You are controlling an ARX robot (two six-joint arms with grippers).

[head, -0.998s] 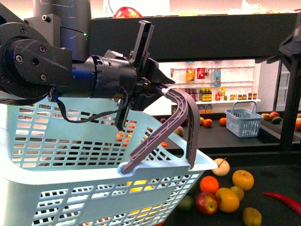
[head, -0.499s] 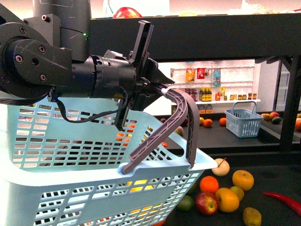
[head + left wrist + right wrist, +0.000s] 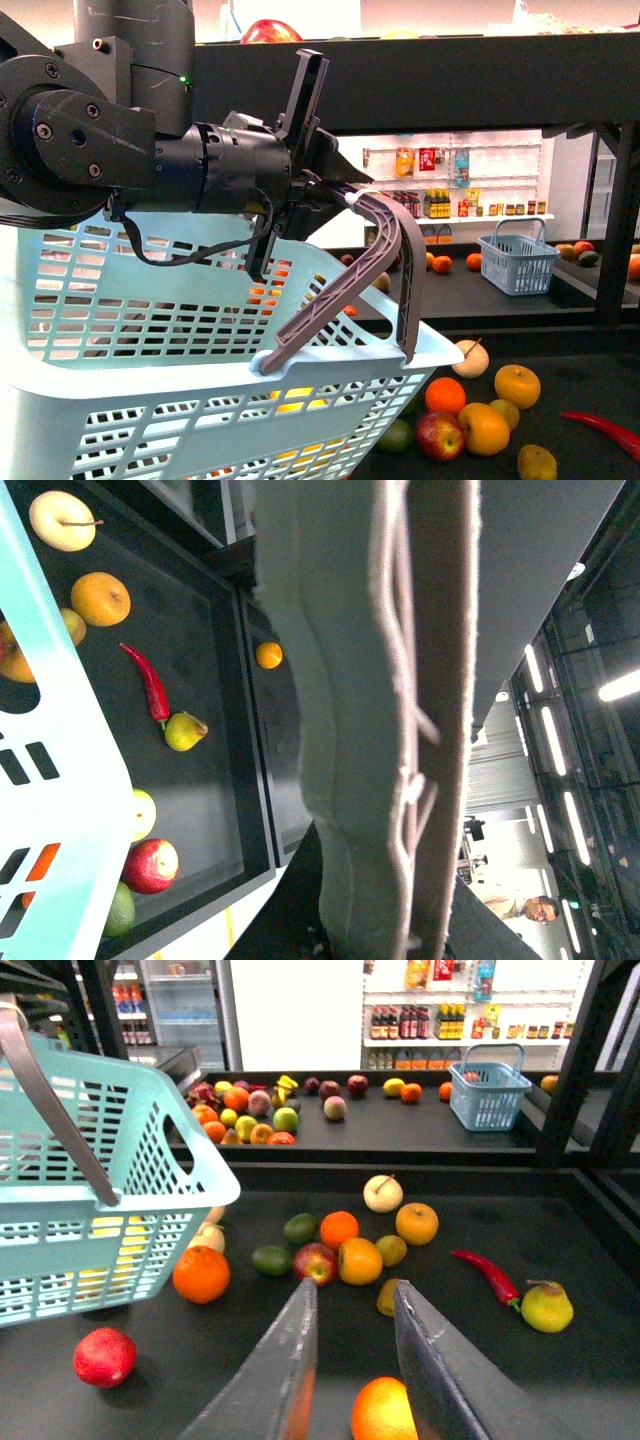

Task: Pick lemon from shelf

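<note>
- Nothing is picked yet. The lemon (image 3: 386, 1298), taken to be the dull yellow oval fruit, lies on the near tier of the shelf (image 3: 600, 1240). It sits right of the middle of the fruit cluster and left of the chilli (image 3: 485, 1275).
- The right gripper (image 3: 355, 1290) hangs over that tier with its jaws spread and nothing between them. In the right wrist view the lemon shows just past the fingertips, partly hidden by one finger.
- An orange (image 3: 385, 1415) lies nearer, under the gripper. A blushed fruit (image 3: 358, 1260) sits just beyond the lemon and close to it.
- The left gripper (image 3: 345, 195) is clenched on the handle (image 3: 385, 260) of the basket (image 3: 150, 330), which it holds up at the left, clear of the fruit.
- By my reading the approach is nearly done. What is left is to bring the open jaws down around the lemon, close them on it and lift it off the shelf.
- The front view shows the lemon (image 3: 537, 462) at the near right, apart from its neighbours.
</note>
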